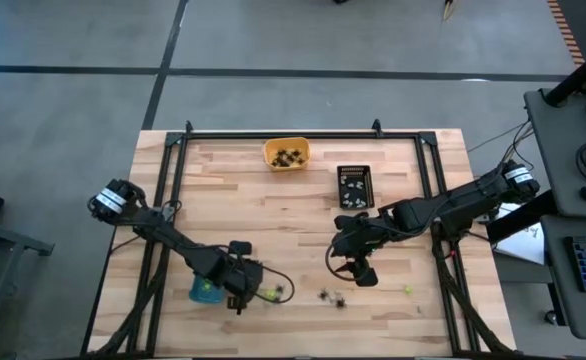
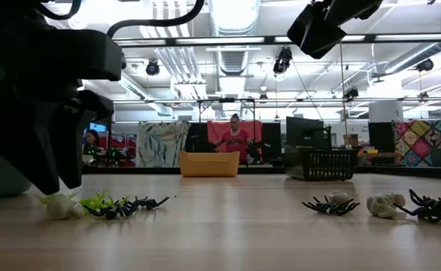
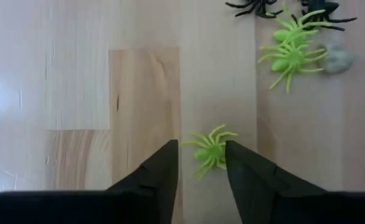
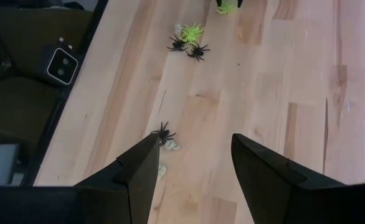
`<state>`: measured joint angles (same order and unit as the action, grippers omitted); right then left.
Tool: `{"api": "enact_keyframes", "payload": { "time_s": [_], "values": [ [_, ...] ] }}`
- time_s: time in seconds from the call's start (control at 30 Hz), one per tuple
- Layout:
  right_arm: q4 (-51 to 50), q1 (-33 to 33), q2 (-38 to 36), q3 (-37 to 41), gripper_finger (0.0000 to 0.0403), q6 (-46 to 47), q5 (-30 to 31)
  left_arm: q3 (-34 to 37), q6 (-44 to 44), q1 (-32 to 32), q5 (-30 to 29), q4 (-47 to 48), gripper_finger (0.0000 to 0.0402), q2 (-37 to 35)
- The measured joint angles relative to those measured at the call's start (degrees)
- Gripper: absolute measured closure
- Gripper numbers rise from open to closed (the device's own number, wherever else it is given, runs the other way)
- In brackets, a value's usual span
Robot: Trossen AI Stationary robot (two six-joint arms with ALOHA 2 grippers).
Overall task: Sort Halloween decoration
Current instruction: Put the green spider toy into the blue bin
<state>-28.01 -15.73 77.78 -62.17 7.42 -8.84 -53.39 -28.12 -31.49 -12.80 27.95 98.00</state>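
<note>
My left gripper [image 3: 201, 163] is open and low over the table, next to the blue tray [image 1: 203, 291]. Its fingers stand on either side of a lime-green spider [image 3: 211, 149] that lies on the wood. More green spiders [image 3: 291, 53], black ones [image 3: 254, 6] and a whitish piece [image 3: 339, 57] lie just beyond it. My right gripper [image 4: 195, 158] is open and raised above the table [image 1: 358, 270]. Below it lie a black spider [image 4: 164, 132] and whitish bits [image 4: 172, 147]. In the low view these groups sit at the left [image 2: 123, 205] and at the right [image 2: 329, 203].
The orange tray [image 1: 286, 153] and the black tray [image 1: 354, 186] stand near the table's far edge, both holding small trinkets. A single green piece [image 1: 408, 291] lies toward the near right. A person in red [image 2: 234, 137] stands beyond the table.
</note>
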Motion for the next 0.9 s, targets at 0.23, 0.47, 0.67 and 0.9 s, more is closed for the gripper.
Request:
{"api": "enact_keyframes", "payload": {
  "time_s": [0.23,0.47,0.67,0.9],
  "values": [
    [0.02,0.0,0.0,0.0,0.0209,0.02,0.0,-0.34,0.0,-1.1,-0.04,0.29,0.0267,-0.31],
    [0.04,0.0,0.0,0.02,0.0209,0.02,0.0,-0.34,-2.01,-2.38,-0.11,-0.05,0.0267,-0.14],
    [0.07,0.0,0.0,0.04,0.0209,0.04,0.02,-0.15,-2.41,-2.49,-0.56,-2.22,0.0269,1.64],
    [0.09,0.01,0.0,0.09,0.0209,0.07,0.02,-0.43,-3.27,-2.49,-2.18,-2.69,0.0288,3.77]
  ]
}}
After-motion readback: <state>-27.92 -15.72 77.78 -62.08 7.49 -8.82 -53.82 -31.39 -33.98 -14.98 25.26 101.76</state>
